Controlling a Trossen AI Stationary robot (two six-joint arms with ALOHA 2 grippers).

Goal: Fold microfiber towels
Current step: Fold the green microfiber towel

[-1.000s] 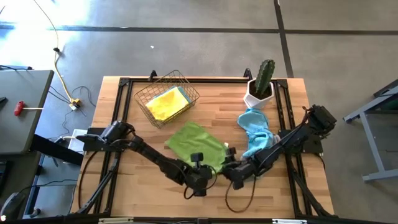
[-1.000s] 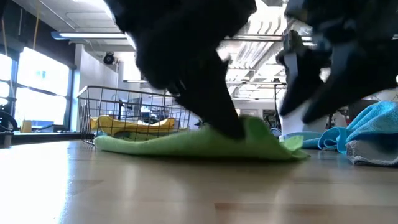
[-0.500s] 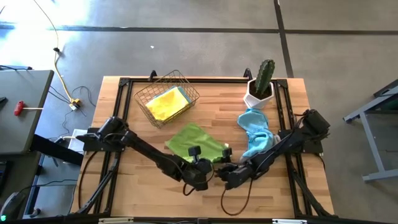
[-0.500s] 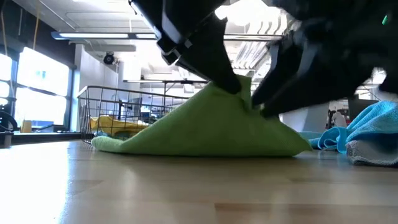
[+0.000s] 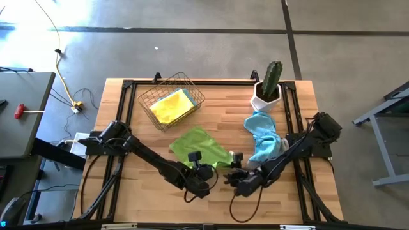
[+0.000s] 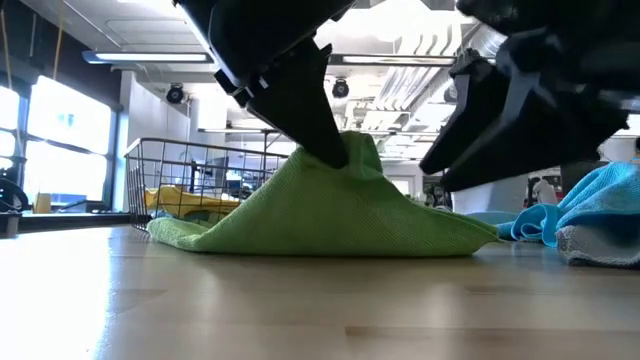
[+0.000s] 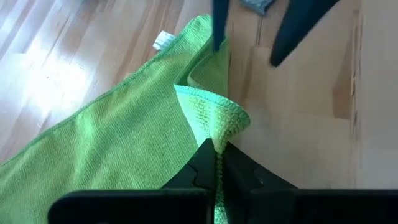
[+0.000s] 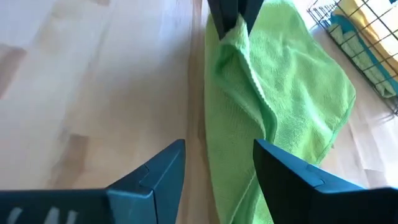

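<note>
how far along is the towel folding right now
Partway. The towels in the wire basket look folded. In hand: the left gripper is shut on the lime green towel, lifting its near edge; the right gripper waits open beside it. Left: the crumpled light blue towel and the grey one by it.

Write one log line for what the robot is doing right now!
left gripper: shut on green towel, edge lifted | right gripper: open beside towel, holding nothing | blue towel: lying unfolded
</note>
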